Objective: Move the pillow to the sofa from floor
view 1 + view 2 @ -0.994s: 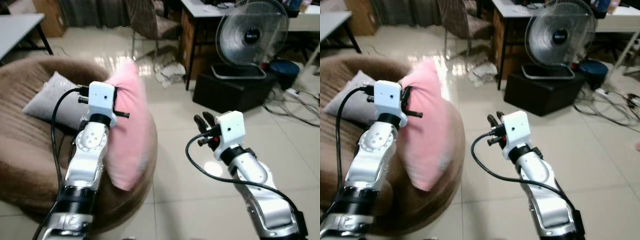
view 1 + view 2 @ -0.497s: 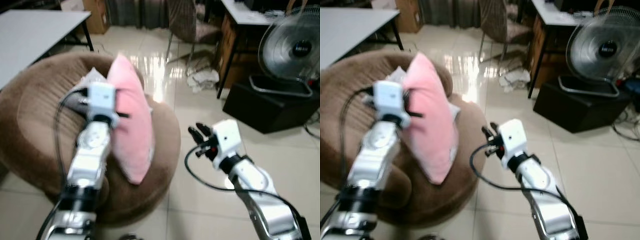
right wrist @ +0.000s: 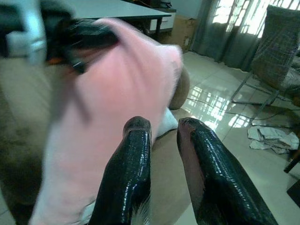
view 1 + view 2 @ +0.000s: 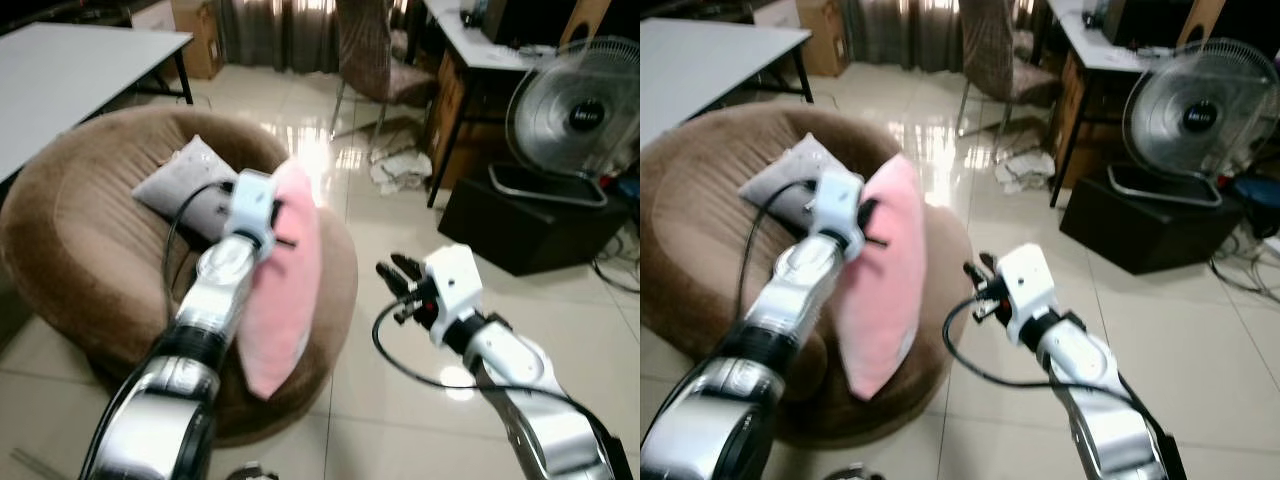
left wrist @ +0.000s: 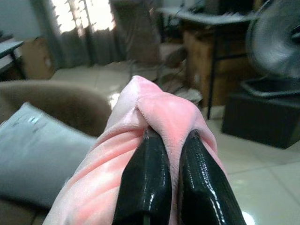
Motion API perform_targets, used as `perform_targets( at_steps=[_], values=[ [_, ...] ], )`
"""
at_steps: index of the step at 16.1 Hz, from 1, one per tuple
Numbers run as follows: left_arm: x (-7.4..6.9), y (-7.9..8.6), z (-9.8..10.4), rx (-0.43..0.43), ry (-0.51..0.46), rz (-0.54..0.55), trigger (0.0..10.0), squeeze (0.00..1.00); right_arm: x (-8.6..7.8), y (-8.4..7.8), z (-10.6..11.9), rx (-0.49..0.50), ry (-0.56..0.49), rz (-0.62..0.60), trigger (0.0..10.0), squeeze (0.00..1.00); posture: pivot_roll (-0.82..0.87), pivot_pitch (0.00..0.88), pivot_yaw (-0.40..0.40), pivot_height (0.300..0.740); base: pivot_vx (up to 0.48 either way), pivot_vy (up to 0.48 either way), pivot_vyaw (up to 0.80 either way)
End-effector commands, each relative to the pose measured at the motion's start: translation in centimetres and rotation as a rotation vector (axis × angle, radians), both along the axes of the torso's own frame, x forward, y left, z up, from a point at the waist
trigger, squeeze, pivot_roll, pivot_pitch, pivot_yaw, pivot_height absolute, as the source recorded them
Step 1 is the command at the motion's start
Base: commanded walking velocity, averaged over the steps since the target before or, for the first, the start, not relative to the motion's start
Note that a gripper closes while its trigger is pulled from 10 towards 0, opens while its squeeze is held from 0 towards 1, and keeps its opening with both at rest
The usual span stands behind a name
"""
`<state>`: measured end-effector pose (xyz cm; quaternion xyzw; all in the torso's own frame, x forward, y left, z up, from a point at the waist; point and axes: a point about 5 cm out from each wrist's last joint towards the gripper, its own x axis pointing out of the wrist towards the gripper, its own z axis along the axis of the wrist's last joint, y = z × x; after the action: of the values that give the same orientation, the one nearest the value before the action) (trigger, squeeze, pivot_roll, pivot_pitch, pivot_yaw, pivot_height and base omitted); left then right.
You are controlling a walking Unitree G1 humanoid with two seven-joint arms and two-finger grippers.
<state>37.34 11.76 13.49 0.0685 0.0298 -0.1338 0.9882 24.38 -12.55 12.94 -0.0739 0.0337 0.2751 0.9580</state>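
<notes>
Head views: our left gripper point(image 4: 278, 212) hangs the soft pink pillow point(image 4: 285, 290) over the round brown beanbag sofa point(image 4: 70, 230) near its right edge. Left wrist: fingers pinch a top fold; light and floppy, we judge. Right wrist: right gripper point(image 3: 161, 129) narrowly parted, empty

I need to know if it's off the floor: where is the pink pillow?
The pink pillow hangs pinched in the left gripper at the brown sofa's right edge, beside the grey cushion.
</notes>
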Motion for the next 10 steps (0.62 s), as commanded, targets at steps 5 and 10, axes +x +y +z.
perform_targets(
  at_steps=[5,10],
  values=[
    [2.0,0.5,1.5,0.132,-0.049,0.162,10.0,0.0,-1.4,0.5,0.1,0.014,0.026,0.052,10.0,0.0,-0.11,0.082,0.015,0.74,0.0,0.0,0.0],
    [2.9,3.7,2.6,0.147,-0.045,0.388,10.0,0.0,-2.9,0.4,0.0,0.018,0.047,0.044,10.0,0.0,-0.14,0.122,0.025,0.74,0.0,0.0,0.0]
  ],
)
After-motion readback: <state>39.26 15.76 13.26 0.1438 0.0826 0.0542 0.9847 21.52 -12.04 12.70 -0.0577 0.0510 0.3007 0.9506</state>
